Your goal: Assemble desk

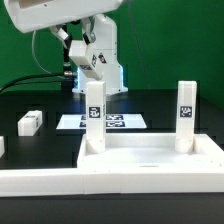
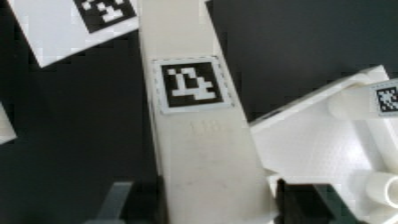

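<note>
In the wrist view the gripper (image 2: 205, 208) straddled the near end of the held leg (image 2: 199, 150). Its jaws stood about half spread and, as far as the blurred lower edge showed, pinched the leg's two sides. One dark finger (image 2: 118, 205) showed on one side of the leg and a second on the other. The held leg ran away from the fingers above the black table (image 2: 71, 110), with its square tag (image 2: 191, 86) facing the camera. Its far end crossed in front of the marker board (image 2: 86, 22). The panel (image 2: 311, 150) lay just beside the leg, its rim and the tag of an upright leg in sight; whether the two touched could not be told. In the exterior view the arm (image 1: 60, 12) filled the top edge and the fingers and the held leg showed below it. That view showed the panel close to the camera. An upright leg (image 1: 93, 125) stood in its far corner on the exterior view's left, and a second upright leg (image 1: 185, 115) in the far corner on the exterior view's right, both tags toward the camera. A loose leg (image 1: 30, 122) lay flat on the table at the exterior view's left, well apart from the panel.
</note>
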